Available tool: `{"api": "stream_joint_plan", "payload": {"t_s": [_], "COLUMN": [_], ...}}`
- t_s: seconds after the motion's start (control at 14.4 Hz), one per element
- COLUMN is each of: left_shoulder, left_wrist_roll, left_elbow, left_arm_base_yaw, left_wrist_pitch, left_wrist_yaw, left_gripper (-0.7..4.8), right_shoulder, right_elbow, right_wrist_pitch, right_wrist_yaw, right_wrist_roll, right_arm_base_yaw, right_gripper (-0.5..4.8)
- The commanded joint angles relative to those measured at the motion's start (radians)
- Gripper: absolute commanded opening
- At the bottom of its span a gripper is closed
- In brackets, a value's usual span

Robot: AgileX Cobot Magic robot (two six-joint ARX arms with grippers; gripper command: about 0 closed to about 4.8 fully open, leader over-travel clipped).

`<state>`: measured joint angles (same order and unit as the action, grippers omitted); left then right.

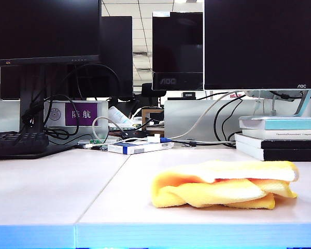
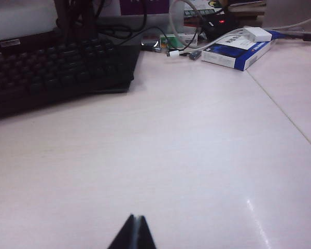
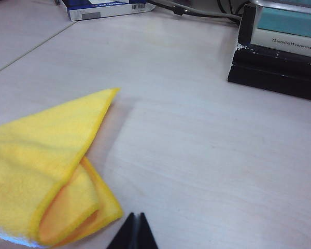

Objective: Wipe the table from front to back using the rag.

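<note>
The yellow-orange rag (image 1: 225, 189) lies folded and loose near the front edge of the pale table (image 1: 52, 187), right of the seam. In the right wrist view the rag (image 3: 46, 166) sits just beside my right gripper (image 3: 135, 216), whose black fingertips are pressed together, empty, and apart from the cloth. My left gripper (image 2: 135, 218) is shut too, with nothing in it, over bare table (image 2: 171, 155) some way in front of the keyboard. Neither gripper shows in the exterior view.
A black keyboard (image 2: 52, 72) lies at the back left. A white-and-blue box (image 1: 140, 147) and cables (image 2: 186, 31) sit behind the seam. A stack of books (image 1: 280, 137) stands at the back right, with monitors (image 1: 259, 44) behind.
</note>
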<state>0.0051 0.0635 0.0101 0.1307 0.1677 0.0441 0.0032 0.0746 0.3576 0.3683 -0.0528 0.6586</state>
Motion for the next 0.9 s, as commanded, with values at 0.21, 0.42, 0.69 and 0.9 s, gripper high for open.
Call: {"api": "stream_joint_plan", "payload": {"t_s": [0.21, 0.42, 0.69, 0.9], "left_shoulder": [-0.001, -0.002, -0.002, -0.002], "left_wrist_roll": [0.008, 0.008, 0.008, 0.008], "left_elbow": [-0.002, -0.002, -0.002, -0.002], "left_arm_base_yaw": [-0.001, -0.001, -0.001, -0.001], "left_wrist_pitch": [0.018, 0.018, 0.017, 0.018], "left_wrist_yaw": [-0.003, -0.004, -0.003, -0.005], "left_gripper": [-0.02, -0.02, -0.02, -0.02], "right_shoulder": [-0.001, -0.002, -0.002, -0.002], "right_elbow": [-0.016, -0.027, -0.043, -0.074], "right_wrist_pitch": [-0.003, -0.059, -0.119, -0.200], "right_wrist_yaw": [0.116, 0.130, -0.129, -0.321], "right_wrist_roll": [0.010, 0.008, 0.008, -0.009], "right_arm_base_yaw": [-0.166, -0.403, -0.559, -0.575], "right_gripper": [0.12, 0.13, 0.13, 0.13]}}
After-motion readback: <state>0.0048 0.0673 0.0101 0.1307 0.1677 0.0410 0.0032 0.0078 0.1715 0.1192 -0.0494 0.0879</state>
